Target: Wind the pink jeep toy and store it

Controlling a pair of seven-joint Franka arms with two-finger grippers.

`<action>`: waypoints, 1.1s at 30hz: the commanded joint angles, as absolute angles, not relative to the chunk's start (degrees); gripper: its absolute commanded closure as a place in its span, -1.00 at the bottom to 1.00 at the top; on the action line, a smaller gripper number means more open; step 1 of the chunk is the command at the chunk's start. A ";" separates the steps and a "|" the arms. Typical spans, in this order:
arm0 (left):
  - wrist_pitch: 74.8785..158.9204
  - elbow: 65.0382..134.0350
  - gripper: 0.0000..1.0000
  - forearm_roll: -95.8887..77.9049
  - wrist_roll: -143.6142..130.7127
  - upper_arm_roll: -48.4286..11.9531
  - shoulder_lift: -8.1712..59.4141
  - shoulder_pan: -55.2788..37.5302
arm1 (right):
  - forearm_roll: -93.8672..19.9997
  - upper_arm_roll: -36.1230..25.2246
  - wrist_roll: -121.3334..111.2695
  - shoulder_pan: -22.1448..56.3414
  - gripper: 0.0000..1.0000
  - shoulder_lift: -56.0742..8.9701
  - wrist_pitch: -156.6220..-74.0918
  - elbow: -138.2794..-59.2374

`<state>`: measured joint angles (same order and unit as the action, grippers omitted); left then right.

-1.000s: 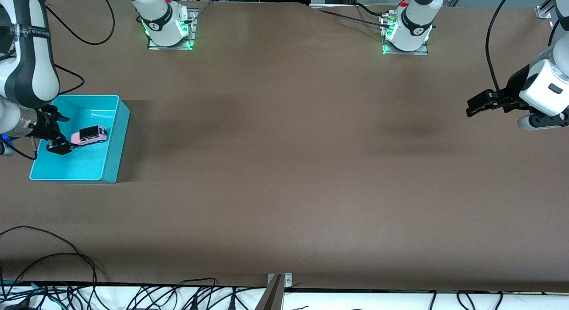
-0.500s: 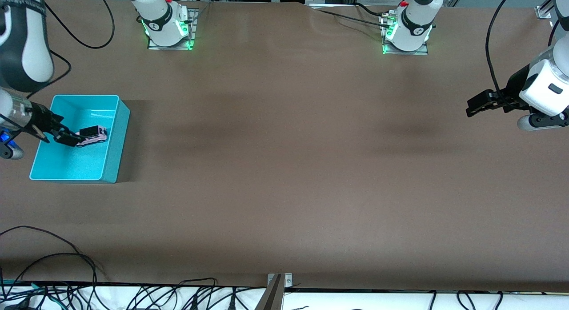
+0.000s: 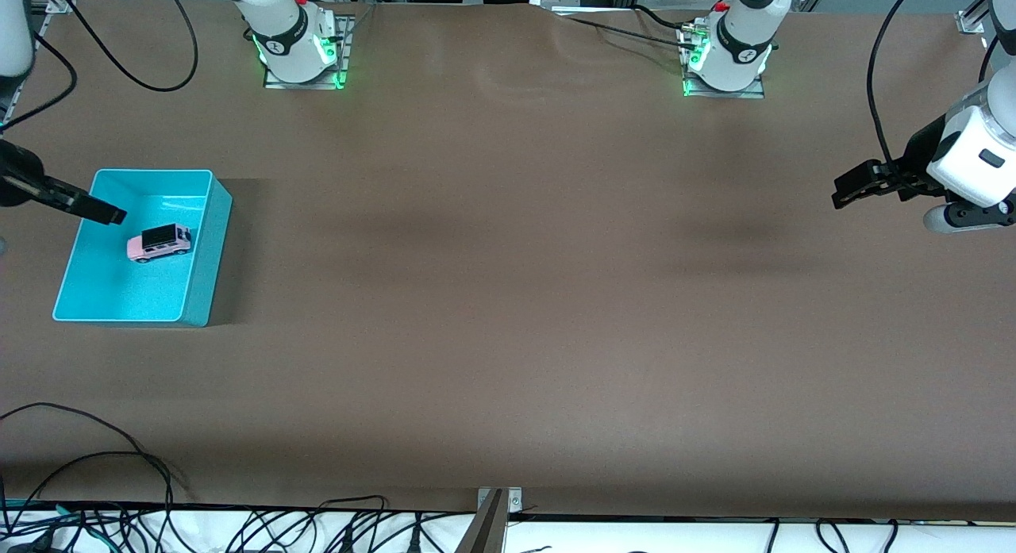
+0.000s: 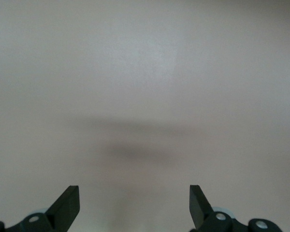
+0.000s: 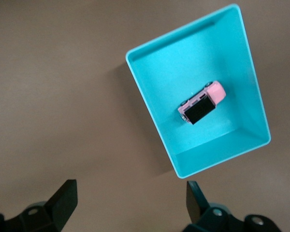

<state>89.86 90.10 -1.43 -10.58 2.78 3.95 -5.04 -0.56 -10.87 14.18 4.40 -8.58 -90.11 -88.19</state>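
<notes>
Resting inside the turquoise bin, the pink jeep toy lies free; both tools wide, empty.

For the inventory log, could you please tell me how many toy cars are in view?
1. The pink jeep toy lies inside the turquoise bin at the right arm's end of the table. No other toys show on the table.

We look down on the turquoise bin, where the pink jeep toy rests on its wheels on the bin floor, black roof facing up and clear of every wall. On a clock face centred on the bin, the jeep lies toward three o'clock. The right gripper hangs over bare brown table beside the bin, fingers spread wide with nothing between them.
</notes>
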 commanded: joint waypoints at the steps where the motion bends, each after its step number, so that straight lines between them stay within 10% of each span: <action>1: 89.74 90.79 -1.00 -2.29 -10.11 3.25 3.25 -5.45 | -1.23 -8.79 10.02 3.96 -1.00 -5.02 -87.55 -86.49; 33: 89.74 90.79 -1.00 -2.29 -10.11 3.16 3.25 -5.45 | -1.05 -3.87 9.05 -0.09 -1.00 -0.62 -84.11 -84.90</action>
